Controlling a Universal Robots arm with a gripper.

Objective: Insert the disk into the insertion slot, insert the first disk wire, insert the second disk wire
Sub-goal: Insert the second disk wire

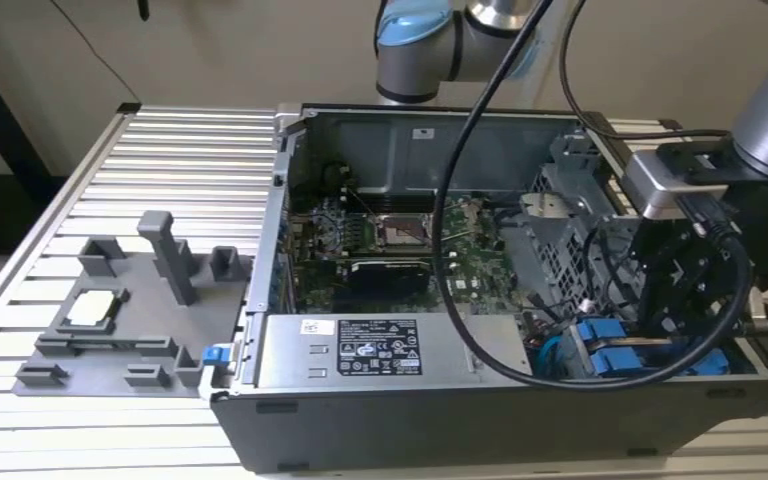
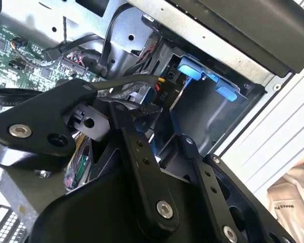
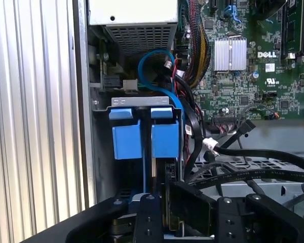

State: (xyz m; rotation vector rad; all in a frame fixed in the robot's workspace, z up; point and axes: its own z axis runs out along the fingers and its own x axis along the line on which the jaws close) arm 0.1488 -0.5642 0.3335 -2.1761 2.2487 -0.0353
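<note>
Reaching deep into the black computer case [image 1: 398, 420], we have the gripper [image 2: 154, 114] down at the corner bay where the grey drive cage sits. In the first wrist view the disk [image 3: 164, 137] stands in its blue carrier inside the insertion slot [image 3: 142, 103], just beside a second blue-framed drive [image 3: 125, 139], so we judge the disk step done and a wire step in hand. In the second wrist view the jaws look pinched on a small black connector [image 2: 148, 109] whose grey cable [image 2: 116, 83] trails back toward the motherboard [image 1: 398, 235]; we read that as one of the disk wires, though which one we cannot tell. From here the job calls for lining that plug squarely with the drive's socket and pushing straight, without snagging the blue cable [image 3: 154, 55] looped nearby.
</note>
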